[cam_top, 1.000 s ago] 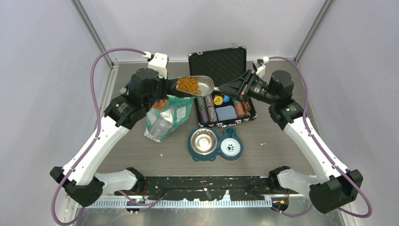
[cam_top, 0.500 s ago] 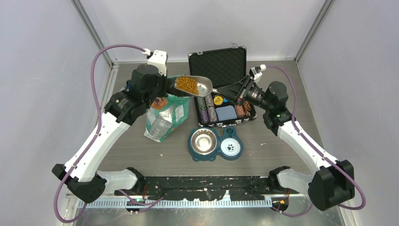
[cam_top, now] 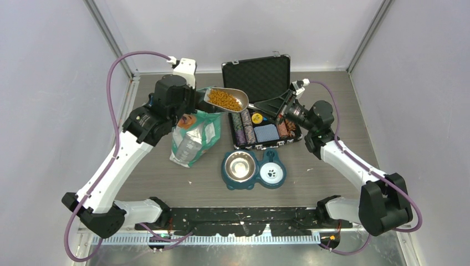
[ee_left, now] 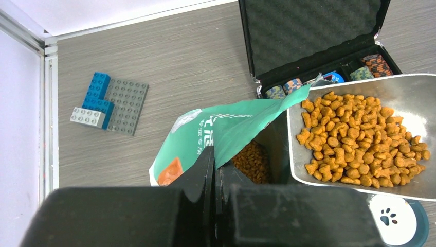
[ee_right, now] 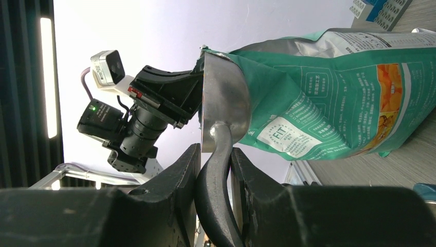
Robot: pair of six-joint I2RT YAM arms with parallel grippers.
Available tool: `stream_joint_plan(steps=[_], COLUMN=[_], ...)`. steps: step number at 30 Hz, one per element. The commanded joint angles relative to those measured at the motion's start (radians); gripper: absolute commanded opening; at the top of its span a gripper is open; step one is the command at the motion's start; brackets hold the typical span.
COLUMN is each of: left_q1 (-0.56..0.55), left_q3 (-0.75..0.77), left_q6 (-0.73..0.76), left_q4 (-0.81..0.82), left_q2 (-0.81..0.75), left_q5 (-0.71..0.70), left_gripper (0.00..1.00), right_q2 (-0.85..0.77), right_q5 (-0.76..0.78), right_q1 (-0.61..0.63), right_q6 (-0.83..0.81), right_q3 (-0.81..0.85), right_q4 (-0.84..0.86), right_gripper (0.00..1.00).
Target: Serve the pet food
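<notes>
The pet food [ee_left: 355,139] is heaped in the scoop [ee_left: 411,98], pinched by the right gripper [ee_right: 215,164]; the bag [ee_left: 221,128] is pinched by the left gripper [ee_left: 214,167]. The bowl [cam_top: 240,165] is not yet filled.

grey wood-grain table [cam_top: 194,180], plain pale walls [cam_top: 50,83], aluminium corner posts [cam_top: 107,33]

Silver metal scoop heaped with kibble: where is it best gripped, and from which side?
By the slim curved handle of the silver metal scoop, from the right, opposite its loaded end: it juts clear of the orange-brown kibble, and the right gripper clamps it there.
</notes>
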Motion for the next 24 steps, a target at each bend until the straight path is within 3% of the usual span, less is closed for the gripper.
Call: stream_joint_plan(steps=[1,10,24], left_q1=[-0.006,-0.003,0.007], left_q3=[0.078,0.052,-0.008], left_q6=[-0.003,0.031,0.017], left_q4=[0.086,0.13,0.19], left_q2=[-0.037,-0.04,-0.058], left_q5=[0.009,-0.134,-0.079], left_gripper=[0.0,0.0,0.0], right_q2=[0.01,-0.033,-0.219], right_q5=[0.073,0.007,0.015], right_q1=[-0.001,-0.001,-0.033], right_q6=[0.007,-0.022,-0.133], right_q3=[-0.008,0.069,0.145], right_q4=[0.033,-0.031,-0.292], right_gripper=[0.05,0.05,0.05])
